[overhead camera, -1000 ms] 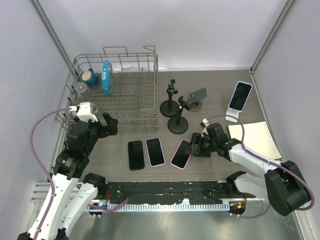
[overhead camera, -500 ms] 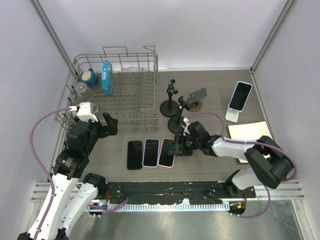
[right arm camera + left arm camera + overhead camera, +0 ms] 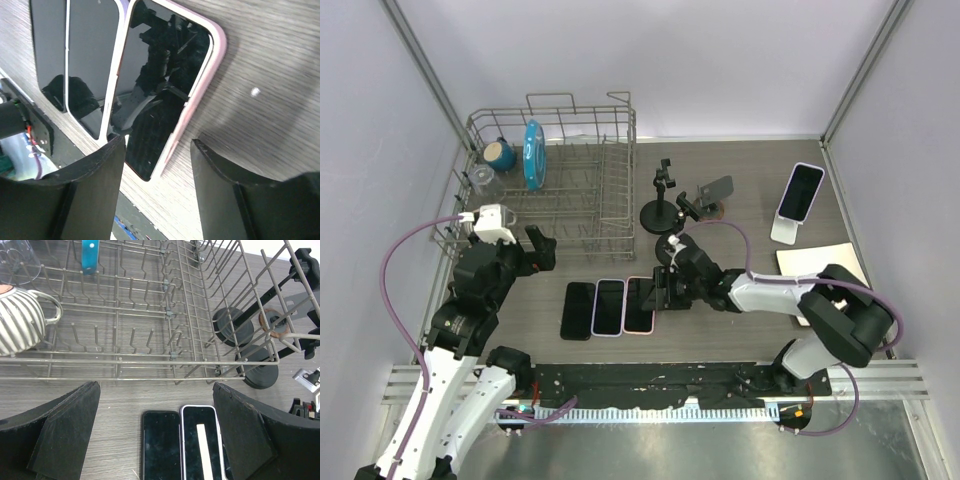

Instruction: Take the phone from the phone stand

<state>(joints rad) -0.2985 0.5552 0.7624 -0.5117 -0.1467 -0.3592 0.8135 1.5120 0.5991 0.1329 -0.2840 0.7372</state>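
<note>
Right hand [image 3: 656, 292], fingers half-spread, grip unclear, apparently sliding pink phone [image 3: 165, 90] left against the other phones; next: release, lift clear.

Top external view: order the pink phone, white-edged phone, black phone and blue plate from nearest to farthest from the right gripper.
1. pink phone, right end of the row, right at the right gripper.
2. white-edged phone, middle of the row.
3. black phone, left end of the row.
4. blue plate, far back on the left.
</note>
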